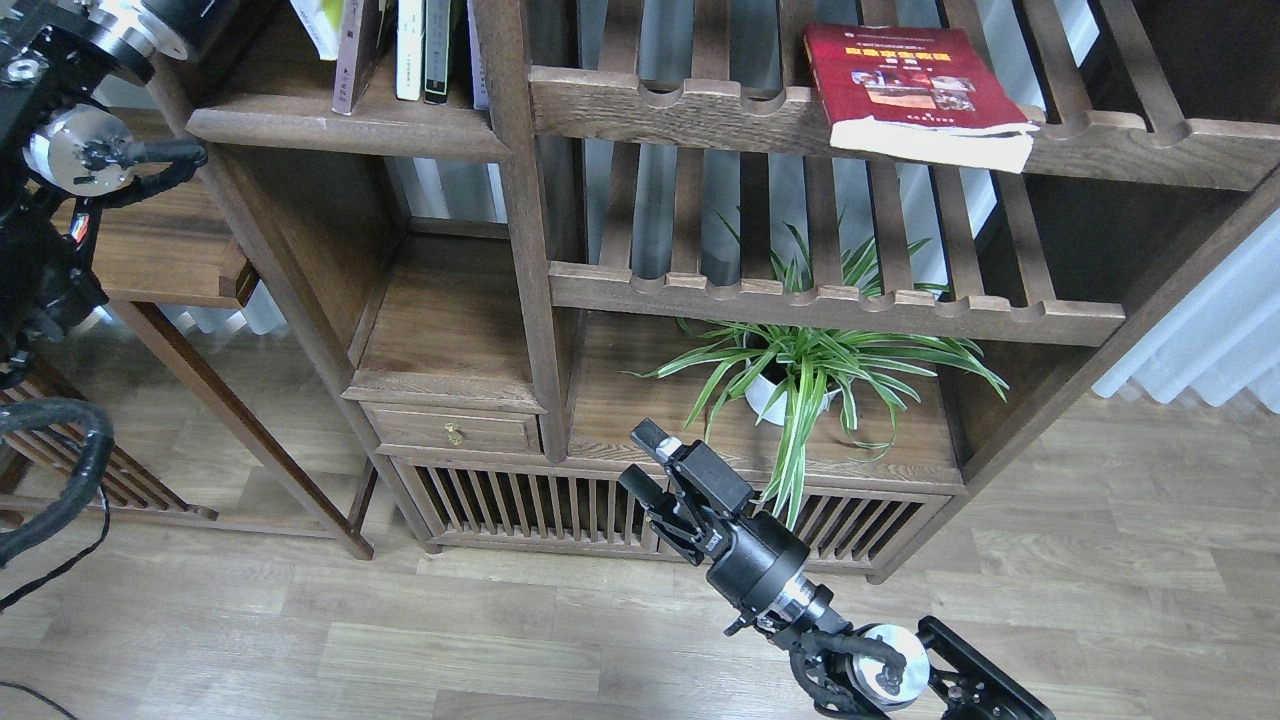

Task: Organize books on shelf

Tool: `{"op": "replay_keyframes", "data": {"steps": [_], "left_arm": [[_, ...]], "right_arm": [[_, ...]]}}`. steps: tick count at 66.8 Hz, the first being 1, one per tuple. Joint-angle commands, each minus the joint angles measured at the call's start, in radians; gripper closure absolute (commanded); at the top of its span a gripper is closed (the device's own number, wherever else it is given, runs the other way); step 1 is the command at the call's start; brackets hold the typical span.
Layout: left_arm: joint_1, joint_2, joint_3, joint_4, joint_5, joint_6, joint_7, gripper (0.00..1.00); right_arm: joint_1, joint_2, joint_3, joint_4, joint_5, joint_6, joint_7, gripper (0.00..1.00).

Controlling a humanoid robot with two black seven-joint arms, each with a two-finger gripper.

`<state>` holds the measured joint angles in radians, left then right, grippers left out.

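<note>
Distance is what matters: the thick red paperback with a photo cover [915, 85] lies flat on the upper slatted wooden rack [700, 110], far above and to the right of the right gripper [648, 460], whose two fingers stand spread with nothing between them. Its long axis runs front to back, page edge overhanging the rack's front. The solid dark-brown plank shelf [350, 128] sits left of that rack, holding about four thin upright volumes [410, 50]. Several task books show. The right arm is nearer; the left gripper is out of view.
</note>
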<state>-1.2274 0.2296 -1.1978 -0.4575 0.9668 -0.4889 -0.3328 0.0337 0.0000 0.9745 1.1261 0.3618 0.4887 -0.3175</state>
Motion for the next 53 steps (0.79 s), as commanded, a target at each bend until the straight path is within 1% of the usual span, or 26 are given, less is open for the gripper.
{"op": "replay_keyframes", "data": {"steps": [1,5,8,12,19,26,31,43,53], "left_arm": [[0.0,-0.001,0.0,0.013,-0.005,0.0,0.0,0.95],[0.003,0.0,0.0,0.013,-0.005,0.0,0.001,0.92],[0.005,0.004,0.001,0.013,-0.005,0.0,0.003,0.86],[0.005,0.007,0.003,0.013,-0.005,0.0,0.001,0.83],[0.005,0.007,0.004,0.011,-0.005,0.0,0.003,0.72],[0.006,0.005,0.006,0.01,-0.007,0.0,0.003,0.68],[0.006,0.002,0.006,0.002,-0.007,0.0,0.003,0.62],[0.002,-0.006,0.003,-0.006,-0.01,0.0,0.001,0.6],[-0.009,-0.012,0.001,-0.055,-0.039,0.0,0.006,0.59]], "right_arm": [[0.0,0.0,-0.002,0.0,0.0,0.0,0.0,0.02],[0.0,0.0,-0.002,0.001,0.0,0.0,0.0,0.02],[0.0,0.0,-0.002,0.0,0.0,0.0,0.0,0.02],[0.0,0.0,-0.003,0.0,0.0,0.0,0.0,0.02],[0.0,0.0,-0.007,0.0,0.0,0.0,0.0,0.02],[0.0,0.0,-0.008,0.0,0.0,0.0,0.0,0.02],[0.0,0.0,-0.008,0.0,0.0,0.0,0.0,0.02],[0.0,0.0,-0.008,0.001,0.0,0.0,0.0,0.02],[0.0,0.0,-0.005,0.0,-0.001,0.0,0.0,0.02]]}}
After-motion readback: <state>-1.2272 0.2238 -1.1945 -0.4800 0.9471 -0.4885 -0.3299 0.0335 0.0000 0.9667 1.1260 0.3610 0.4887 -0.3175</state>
